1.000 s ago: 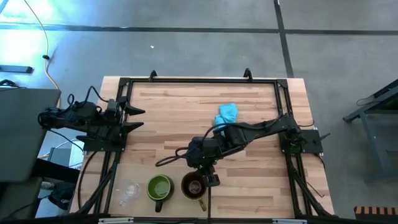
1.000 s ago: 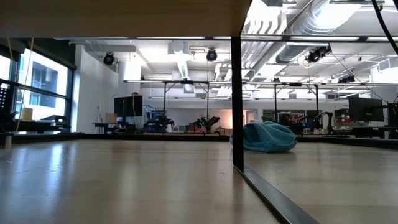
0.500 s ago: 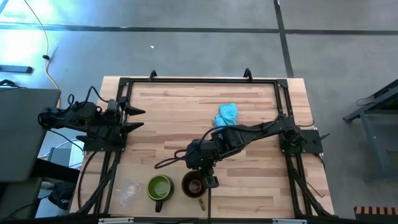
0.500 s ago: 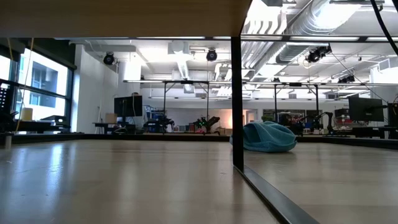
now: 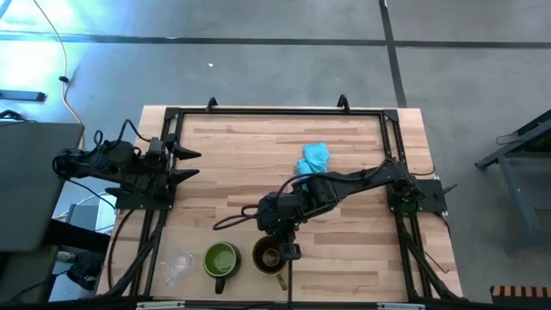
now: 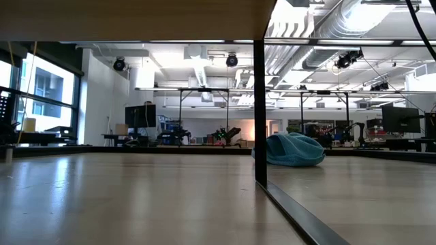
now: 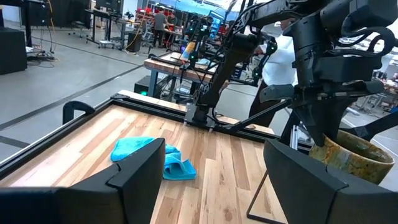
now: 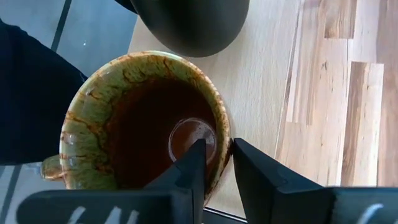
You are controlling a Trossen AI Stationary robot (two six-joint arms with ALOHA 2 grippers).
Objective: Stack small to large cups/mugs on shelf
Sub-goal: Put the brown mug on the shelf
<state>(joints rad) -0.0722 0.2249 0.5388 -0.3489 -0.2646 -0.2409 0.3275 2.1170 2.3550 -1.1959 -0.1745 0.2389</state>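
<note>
Three vessels stand in a row at the near edge of the pale wooden shelf panel [image 5: 258, 138]: a tiny clear cup [image 5: 178, 263], a green mug [image 5: 221, 260] and a brown mug [image 5: 268, 256]. My right gripper [image 5: 291, 250] is shut on the brown mug, which also shows in the right wrist view [image 8: 143, 124] and the left wrist view [image 7: 351, 155]. My left gripper [image 5: 185, 164] waits open and empty at the table's left side. My right gripper holds the brown mug by its rim [image 8: 224, 149] on the side toward the table's right. One finger [image 8: 189, 168] is inside the mug and one [image 8: 255, 168] outside. The fingers come from above, pointing down. Whether the mug's base rests on the wood, I cannot tell.
A light-blue cloth [image 5: 314, 158] lies crumpled on the wood behind the right arm; it also shows in the low view [image 6: 294, 150]. Black frame rails [image 5: 275, 110] run round the panel. A dark cable [image 5: 237, 220] on the right arm loops in the air left of its wrist.
</note>
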